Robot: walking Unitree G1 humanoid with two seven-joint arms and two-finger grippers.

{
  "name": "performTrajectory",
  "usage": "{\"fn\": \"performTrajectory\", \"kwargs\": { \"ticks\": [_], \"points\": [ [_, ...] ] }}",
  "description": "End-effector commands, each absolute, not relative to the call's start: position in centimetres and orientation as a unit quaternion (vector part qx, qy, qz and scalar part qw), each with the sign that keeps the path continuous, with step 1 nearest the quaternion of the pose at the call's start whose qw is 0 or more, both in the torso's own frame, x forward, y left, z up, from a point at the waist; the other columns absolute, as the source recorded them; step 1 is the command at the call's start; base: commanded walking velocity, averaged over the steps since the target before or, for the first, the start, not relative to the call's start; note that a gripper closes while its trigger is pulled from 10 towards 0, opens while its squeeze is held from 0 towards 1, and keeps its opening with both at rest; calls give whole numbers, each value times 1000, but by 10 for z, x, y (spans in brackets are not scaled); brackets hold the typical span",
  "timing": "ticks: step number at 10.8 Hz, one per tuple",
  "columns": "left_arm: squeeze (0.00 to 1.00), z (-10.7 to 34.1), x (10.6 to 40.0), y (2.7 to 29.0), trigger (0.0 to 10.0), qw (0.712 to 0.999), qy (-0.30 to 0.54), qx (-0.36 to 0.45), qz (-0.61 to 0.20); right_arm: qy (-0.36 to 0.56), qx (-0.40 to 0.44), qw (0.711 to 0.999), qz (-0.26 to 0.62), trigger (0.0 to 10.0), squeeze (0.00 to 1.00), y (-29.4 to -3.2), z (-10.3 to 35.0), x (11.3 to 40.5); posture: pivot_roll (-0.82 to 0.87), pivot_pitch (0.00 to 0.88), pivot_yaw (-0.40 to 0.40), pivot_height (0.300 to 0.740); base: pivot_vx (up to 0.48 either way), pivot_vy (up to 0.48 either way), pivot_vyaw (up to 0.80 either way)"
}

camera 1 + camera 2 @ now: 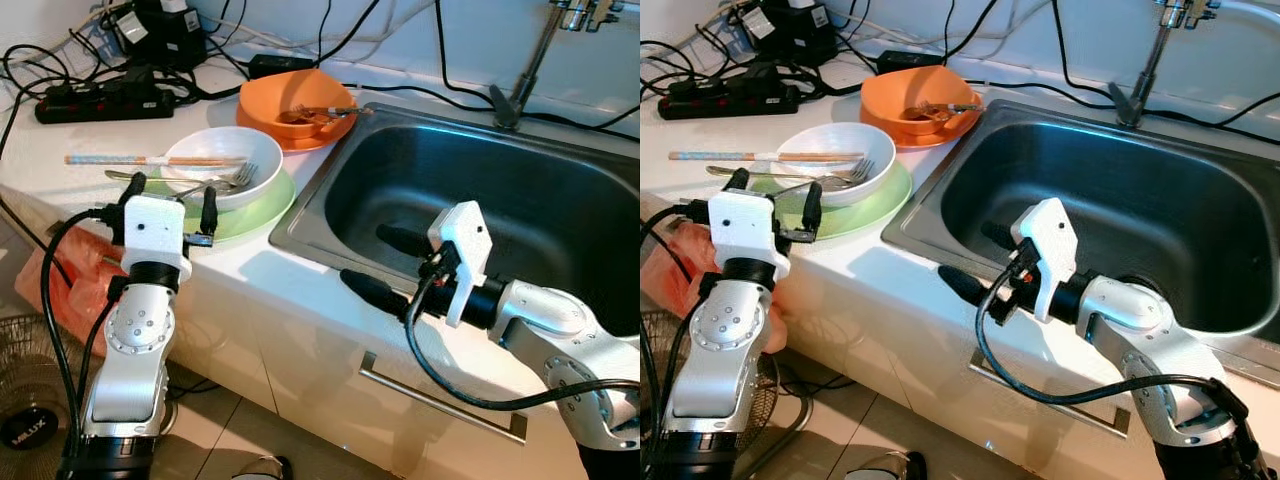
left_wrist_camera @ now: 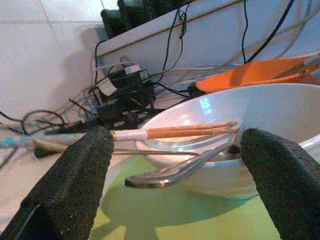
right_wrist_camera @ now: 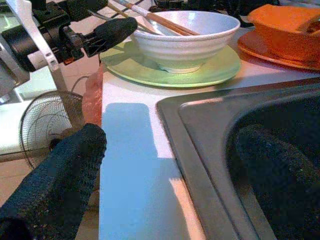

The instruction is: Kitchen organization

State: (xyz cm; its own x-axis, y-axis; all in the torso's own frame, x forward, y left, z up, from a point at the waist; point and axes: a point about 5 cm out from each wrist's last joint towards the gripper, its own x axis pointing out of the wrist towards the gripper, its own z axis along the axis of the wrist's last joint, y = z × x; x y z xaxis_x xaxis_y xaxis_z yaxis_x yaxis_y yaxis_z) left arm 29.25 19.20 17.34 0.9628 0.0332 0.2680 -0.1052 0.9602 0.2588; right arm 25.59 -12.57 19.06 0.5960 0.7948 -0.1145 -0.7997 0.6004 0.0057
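A white bowl (image 1: 222, 160) stands on a green plate (image 1: 262, 213) at the counter's front edge, left of the steel sink (image 1: 480, 190). Chopsticks (image 1: 150, 160) lie across the bowl's rim, and a fork (image 2: 190, 167) leans out of it over the plate. Behind them an orange bowl (image 1: 295, 100) with scraps and a utensil rests on an orange plate. My left gripper (image 1: 172, 198) is open at the green plate's near edge, its fingers (image 2: 65, 190) pointing at the bowl and holding nothing. Open as well, my right gripper (image 1: 388, 265) straddles the sink's front rim, one finger (image 3: 270, 165) above the basin.
A black power strip (image 1: 105, 100) and tangled cables lie along the counter's back. The faucet (image 1: 520, 80) rises behind the sink. Below the counter are a cabinet handle (image 1: 440, 400), a floor fan (image 1: 25, 400) and an orange bag (image 1: 70, 285).
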Motion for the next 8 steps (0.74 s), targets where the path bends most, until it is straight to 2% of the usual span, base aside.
{"fn": "performTrajectory", "kwargs": {
  "ticks": [1, 3, 4, 5, 6, 8],
  "points": [
    [0, 169, 296, 193, 10000, 984, -120, 123, 34, 42, -31, 896, 441, 10000, 0, -125, 193, 258, 48, 85, 31, 740, 0, 0, 0],
    [0, 172, 305, 188, 10000, 986, -126, 104, 21, 39, -33, 900, 432, 10000, 0, -126, 194, 259, 38, 84, 31, 740, 0, 0, 0],
    [0, 177, 308, 187, 7569, 985, -136, 100, 16, 35, -34, 902, 428, 10000, 0, -127, 195, 260, 37, 84, 32, 740, 0, 0, 0],
    [0, 180, 311, 185, 4431, 985, -143, 97, 12, 30, -34, 905, 423, 10000, 0, -128, 197, 261, 36, 86, 32, 740, 0, 0, 0],
    [0, 182, 314, 183, 0, 984, -149, 94, 2, 26, -29, 907, 418, 10000, 0, -128, 199, 263, 33, 89, 34, 740, 0, 0, 0],
    [0, 183, 317, 179, 0, 984, -153, 94, -19, 33, -40, 905, 422, 10000, 0, -134, 197, 264, 29, 94, 38, 740, 0, 0, 0]
  ]
}}
